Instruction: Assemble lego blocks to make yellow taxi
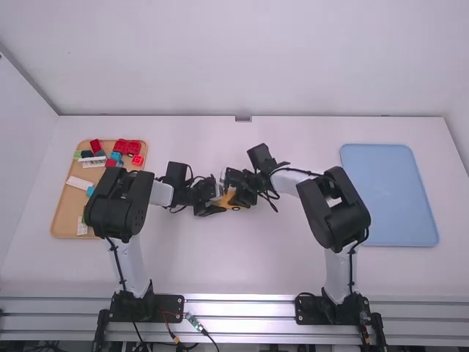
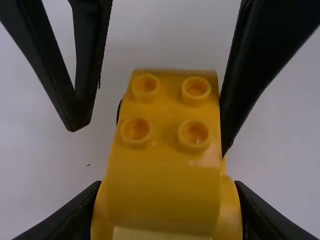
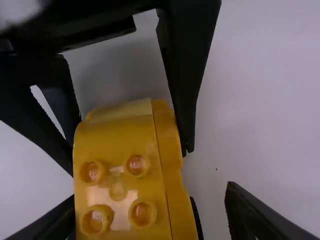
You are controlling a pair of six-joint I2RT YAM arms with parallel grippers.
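While my left gripper [image 2: 167,185] clamps the taxi [image 2: 164,150], my right gripper [image 3: 151,192], fingers apart, could twist it loose by closing off-centre.

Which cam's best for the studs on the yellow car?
Left wrist view: all four studs on the yellow car whole, nothing over them. Right wrist view: four too, but askew, with glare between them. High view: car tiny, studs can't be made out.

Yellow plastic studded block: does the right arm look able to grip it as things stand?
Probably yes. The open right pincer has the block between its fingers, with a free gap on one side. The left pincer grips the block towards its sloped end, so those fingers could crowd it.
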